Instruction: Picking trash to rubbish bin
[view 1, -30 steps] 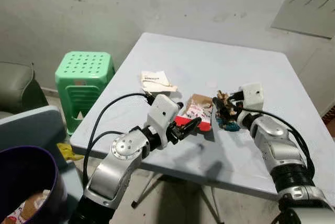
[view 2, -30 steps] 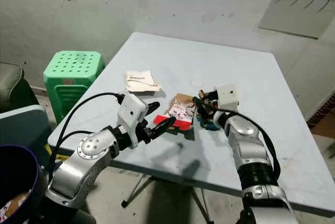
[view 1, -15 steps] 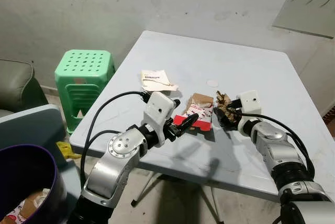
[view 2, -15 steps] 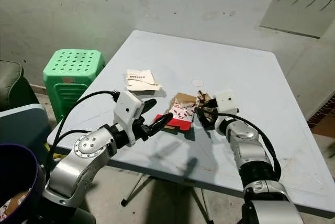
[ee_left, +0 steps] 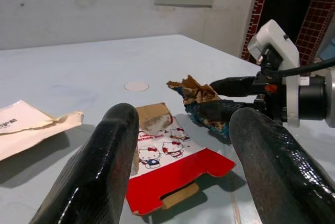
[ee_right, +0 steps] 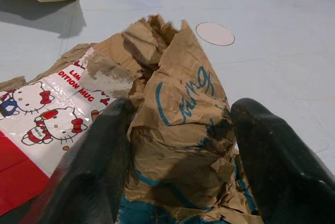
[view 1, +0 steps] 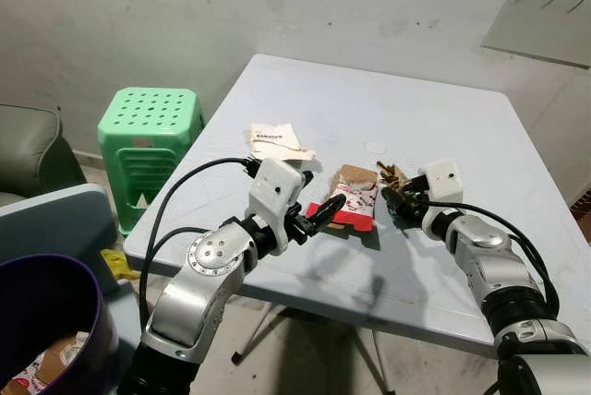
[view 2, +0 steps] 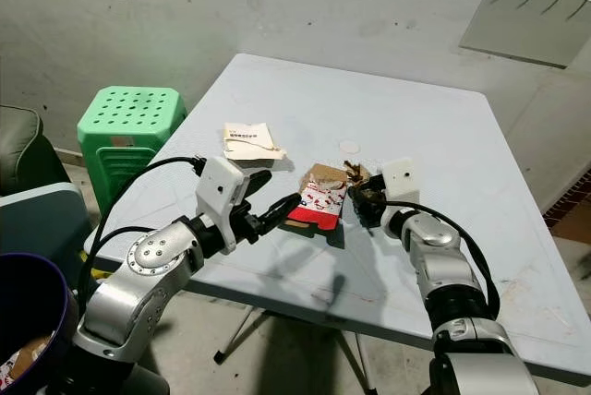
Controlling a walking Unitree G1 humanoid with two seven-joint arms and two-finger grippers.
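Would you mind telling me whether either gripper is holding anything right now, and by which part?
The right gripper straddles the crumpled paper bag, fingers on either side of its middle; a firm hold cannot be told. The left gripper is open, holding nothing.
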